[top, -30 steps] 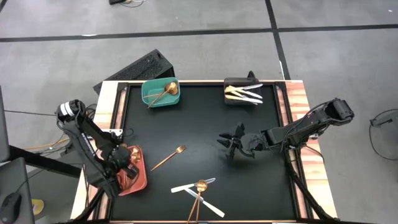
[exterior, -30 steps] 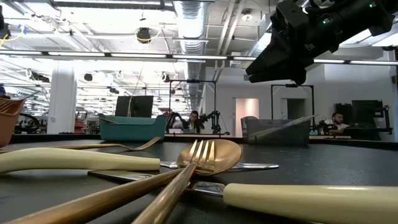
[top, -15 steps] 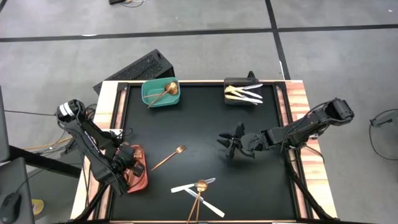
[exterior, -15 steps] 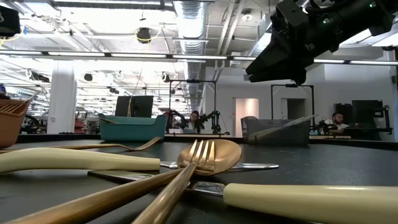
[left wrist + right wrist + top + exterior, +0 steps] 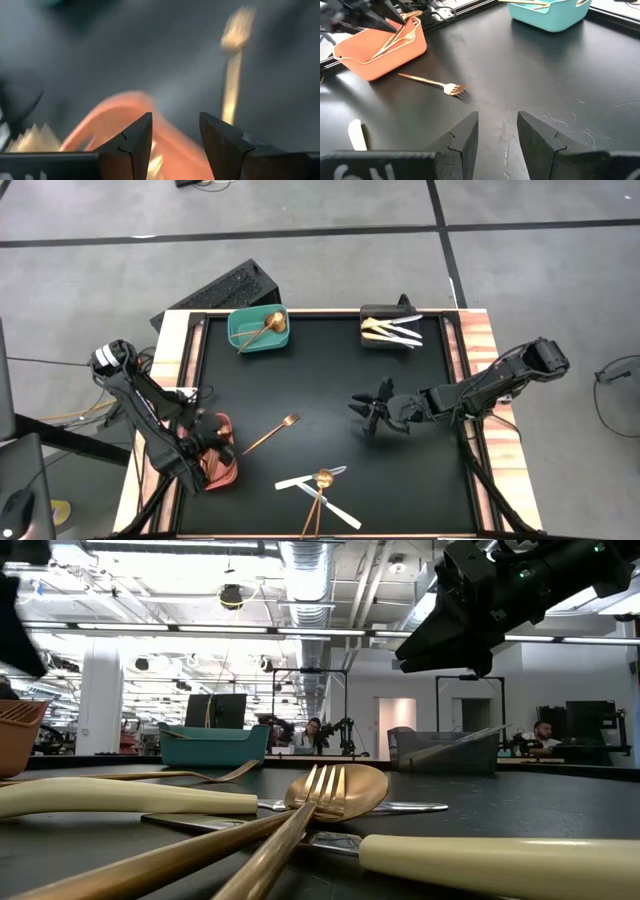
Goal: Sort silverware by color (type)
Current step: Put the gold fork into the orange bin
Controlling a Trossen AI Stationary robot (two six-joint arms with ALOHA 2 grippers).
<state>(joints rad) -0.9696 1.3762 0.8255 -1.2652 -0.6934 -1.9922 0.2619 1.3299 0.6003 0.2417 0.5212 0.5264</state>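
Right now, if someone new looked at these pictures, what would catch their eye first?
Probably the crossed heap of knives and a gold spoon at the table's near edge, with a lone fork beside it. Then the three bins: salmon bin under the left end effector, teal bin and black bin at the far edge.

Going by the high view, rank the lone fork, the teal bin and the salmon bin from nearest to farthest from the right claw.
From the right claw:
1. Lone fork, on the mat toward the left arm.
2. Teal bin, at the far edge, left of centre.
3. Salmon bin, at the left edge, under the left claw.
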